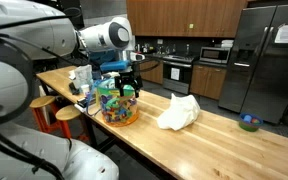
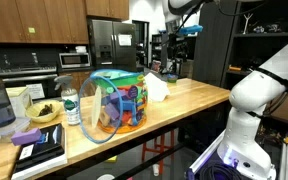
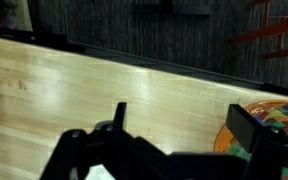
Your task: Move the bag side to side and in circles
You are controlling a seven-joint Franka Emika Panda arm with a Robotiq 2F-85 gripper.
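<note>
Hovering beside bag [image 1: 117, 103] on table [image 1: 224, 140], end effector [image 3: 176, 110] released, empty; jaws spread, likely readying grasp.

— Item?
— Bag [image 1: 179, 111]: white, soft, crumpled into a loose heap, with its top edge folded over. Contents cannot be told.
— Position?
— It lies on the wooden table [image 1: 224, 135], lower than the gripper [image 1: 131, 88] and off to its side, well apart, not touching it
</note>
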